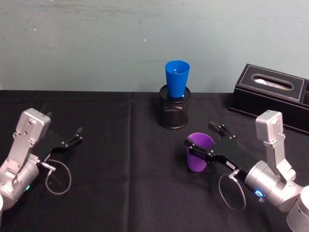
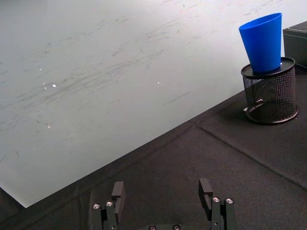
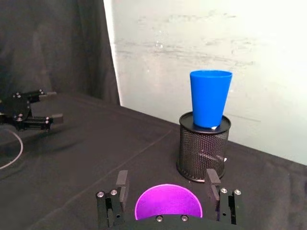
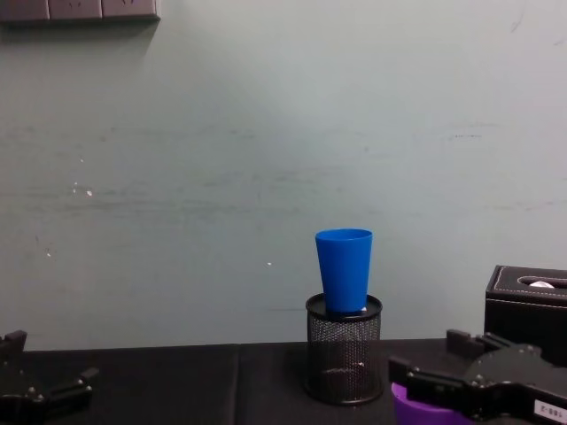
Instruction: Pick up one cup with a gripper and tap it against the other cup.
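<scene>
On the black tabletop the purple cup stands upright just in front of the black mesh pen holder, near it but apart. The right gripper straddles this cup, one finger on each side of its upper part; the head view cannot settle whether the fingers press the wall. The right wrist view looks down into the cup's open mouth with the fingers just outside the rim, so the gripper reads as apart around the cup rather than clamped on it. The blue cup sits upright on top of the pen holder, all of it above the mesh rim. From the chest view the purple cup shows as a sliver behind the right gripper. The left gripper is held still above the tabletop's left, well apart from both cups, and its wrist view shows its fingers spread with nothing between them.
</scene>
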Robot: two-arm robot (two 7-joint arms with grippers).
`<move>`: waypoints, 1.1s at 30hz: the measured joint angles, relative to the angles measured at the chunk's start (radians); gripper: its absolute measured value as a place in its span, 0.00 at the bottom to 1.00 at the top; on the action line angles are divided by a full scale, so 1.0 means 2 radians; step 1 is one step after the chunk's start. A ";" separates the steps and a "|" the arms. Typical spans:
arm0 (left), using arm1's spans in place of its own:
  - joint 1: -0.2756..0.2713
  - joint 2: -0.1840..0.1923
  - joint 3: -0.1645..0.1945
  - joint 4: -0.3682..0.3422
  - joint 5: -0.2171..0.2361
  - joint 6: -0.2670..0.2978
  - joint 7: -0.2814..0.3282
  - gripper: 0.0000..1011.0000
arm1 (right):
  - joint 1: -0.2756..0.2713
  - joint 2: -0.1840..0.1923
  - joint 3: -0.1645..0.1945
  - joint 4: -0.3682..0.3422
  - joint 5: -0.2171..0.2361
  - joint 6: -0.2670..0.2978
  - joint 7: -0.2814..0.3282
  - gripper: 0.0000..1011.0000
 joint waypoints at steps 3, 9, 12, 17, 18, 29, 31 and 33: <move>0.000 0.000 0.000 0.000 0.000 0.000 0.000 1.00 | 0.000 0.000 0.001 0.000 0.003 -0.005 0.000 0.99; 0.000 0.000 0.000 0.000 0.000 0.000 0.000 1.00 | -0.002 -0.001 0.003 -0.001 0.003 -0.010 -0.006 0.99; 0.000 0.000 0.000 0.000 0.000 0.000 0.000 1.00 | -0.003 -0.002 0.006 -0.002 0.001 -0.011 -0.015 0.99; 0.000 0.000 0.000 0.000 0.000 0.000 0.000 1.00 | -0.007 -0.007 0.021 -0.004 -0.008 -0.012 -0.046 0.99; 0.000 0.000 0.000 0.000 0.000 0.000 0.000 1.00 | -0.007 -0.007 0.024 -0.005 -0.012 -0.014 -0.052 0.99; 0.000 0.000 0.000 0.000 0.000 0.000 0.000 1.00 | -0.008 -0.021 0.056 0.007 -0.040 -0.004 -0.107 0.99; 0.000 0.000 0.000 0.000 0.000 0.000 0.000 1.00 | -0.006 -0.024 0.059 0.013 -0.046 0.001 -0.114 0.99; 0.000 0.000 0.000 0.000 0.000 0.000 0.000 1.00 | -0.004 -0.027 0.061 0.019 -0.053 0.005 -0.121 0.99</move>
